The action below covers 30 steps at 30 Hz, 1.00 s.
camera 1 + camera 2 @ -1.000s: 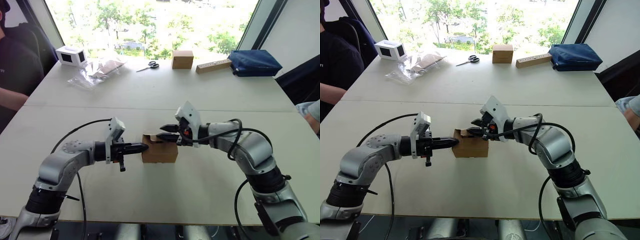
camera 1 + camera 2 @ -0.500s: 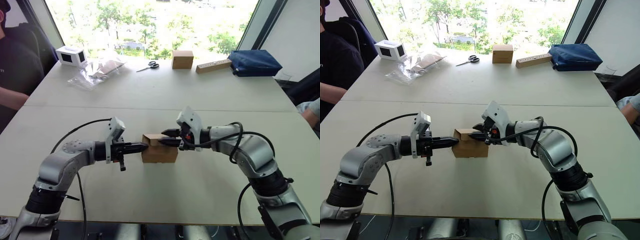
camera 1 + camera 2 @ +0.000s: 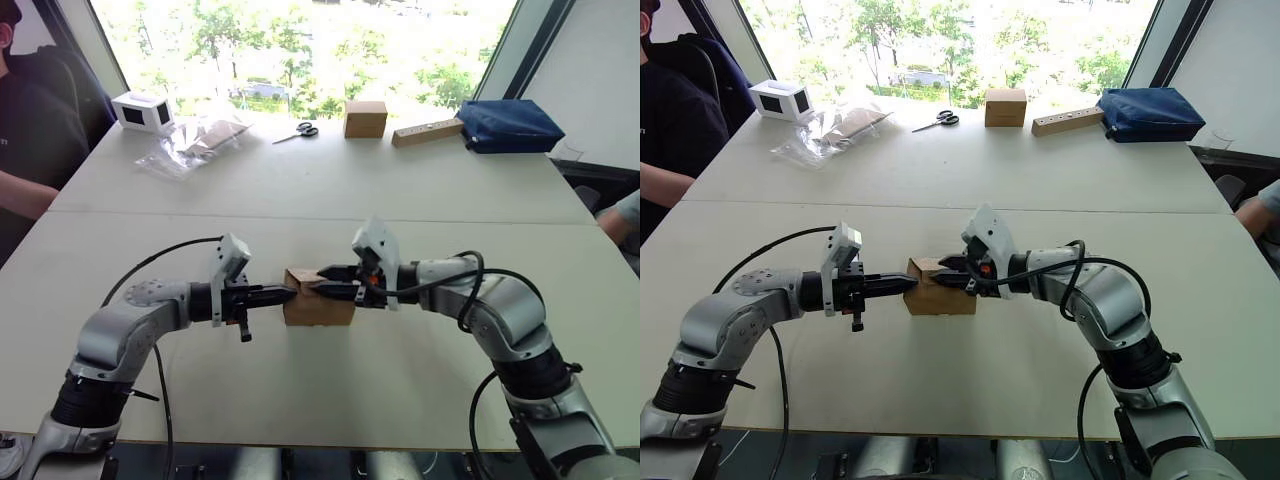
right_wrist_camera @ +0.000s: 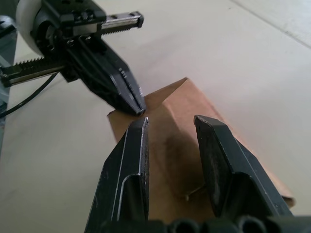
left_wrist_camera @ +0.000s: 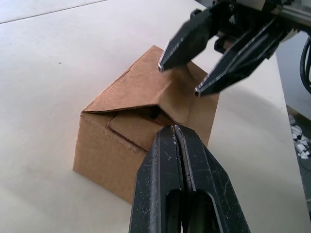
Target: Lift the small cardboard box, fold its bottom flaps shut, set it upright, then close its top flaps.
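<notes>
Bracing the small cardboard box [image 3: 319, 298] on the table [image 3: 330, 190] with our closed left gripper [image 3: 290, 295] against its side, we've got the right gripper [image 3: 320, 283], jaws apart, pressing the top flaps [image 5: 146, 92] down so they'll stay shut.

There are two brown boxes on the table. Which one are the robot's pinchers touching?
The small cardboard box in the middle, with the left gripper against its side and the right gripper on its top flaps. The cube-shaped box sits far back by the window, untouched.
</notes>
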### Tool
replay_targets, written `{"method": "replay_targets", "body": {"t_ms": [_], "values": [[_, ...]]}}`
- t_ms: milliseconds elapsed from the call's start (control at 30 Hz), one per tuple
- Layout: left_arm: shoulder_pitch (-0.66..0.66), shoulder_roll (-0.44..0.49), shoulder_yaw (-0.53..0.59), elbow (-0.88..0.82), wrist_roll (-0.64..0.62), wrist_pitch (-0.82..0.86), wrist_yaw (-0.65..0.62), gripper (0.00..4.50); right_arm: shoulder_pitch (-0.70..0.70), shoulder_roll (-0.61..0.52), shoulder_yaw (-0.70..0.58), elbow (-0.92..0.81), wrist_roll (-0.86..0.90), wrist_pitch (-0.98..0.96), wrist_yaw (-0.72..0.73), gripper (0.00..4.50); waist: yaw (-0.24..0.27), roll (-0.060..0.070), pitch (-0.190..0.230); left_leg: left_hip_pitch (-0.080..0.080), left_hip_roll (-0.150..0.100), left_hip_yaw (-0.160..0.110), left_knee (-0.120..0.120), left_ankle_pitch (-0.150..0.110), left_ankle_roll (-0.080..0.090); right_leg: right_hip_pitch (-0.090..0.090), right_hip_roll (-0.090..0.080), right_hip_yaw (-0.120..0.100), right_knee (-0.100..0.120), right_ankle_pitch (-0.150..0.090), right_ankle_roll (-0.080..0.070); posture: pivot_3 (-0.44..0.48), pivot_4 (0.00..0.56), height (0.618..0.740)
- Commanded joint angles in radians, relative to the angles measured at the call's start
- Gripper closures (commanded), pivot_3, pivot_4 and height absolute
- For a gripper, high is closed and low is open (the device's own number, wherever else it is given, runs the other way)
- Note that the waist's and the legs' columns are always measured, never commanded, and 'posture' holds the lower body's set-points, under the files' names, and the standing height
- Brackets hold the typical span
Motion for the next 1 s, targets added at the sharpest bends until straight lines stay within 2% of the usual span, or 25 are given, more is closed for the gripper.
{"method": "replay_targets", "body": {"t_ms": [33,267,467,700,867,1000], "values": [[-0.022,0.005,0.035,-0.01,-0.043,0.026,0.003,4.5,-0.001,-0.003,-0.003,-0.026,0.005,-0.006,0.001,3.0,0.0,0.0,0.0,0.0,0.0,0.0,0.0,0.0,0.0,0.0,0.0,0.0,0.0,0.0,0.0,0.0,0.15,0.74],[-0.114,-0.035,0.125,0.036,-0.154,0.076,0.03,4.5,-0.003,0.001,-0.004,-0.018,-0.005,-0.016,-0.004,3.0,0.001,0.0,0.0,0.0,0.0,0.0,0.0,0.0,0.0,0.0,0.0,0.0,0.0,0.0,0.0,0.0,0.15,0.74],[-0.164,-0.092,0.037,0.092,-0.059,0.009,0.068,4.5,-0.006,0.004,-0.004,-0.016,-0.015,-0.029,-0.012,3.0,0.001,0.0,0.0,0.0,-0.001,0.0,0.0,0.0,0.0,0.0,0.0,0.0,0.0,0.001,0.002,0.0,0.15,0.74],[-0.151,-0.095,-0.044,0.176,0.045,-0.077,0.032,4.5,-0.009,-0.004,-0.029,-0.045,-0.001,-0.019,-0.022,3.0,0.0,0.0,0.0,0.0,0.0,0.0,0.0,0.0,0.0,0.0,0.001,0.0,0.0,0.001,0.002,0.0,0.15,0.74],[-0.151,-0.124,-0.025,0.199,0.034,-0.083,0.039,4.5,-0.024,-0.009,-0.077,-0.066,0.012,-0.046,-0.024,3.0,0.003,0.0,0.0,0.0,0.0,0.0,0.0,0.0,0.0,0.0,0.0,0.0,0.0,0.001,0.002,0.0,0.15,0.74],[-0.147,-0.14,-0.003,0.199,0.009,-0.059,0.039,4.5,-0.022,-0.067,-0.036,-0.084,-0.047,-0.103,0.007,3.0,0.002,0.0,0.0,0.0,0.0,0.0,0.0,0.0,0.0,0.0,0.0,0.0,-0.001,0.001,0.002,0.0,0.15,0.74]]}}
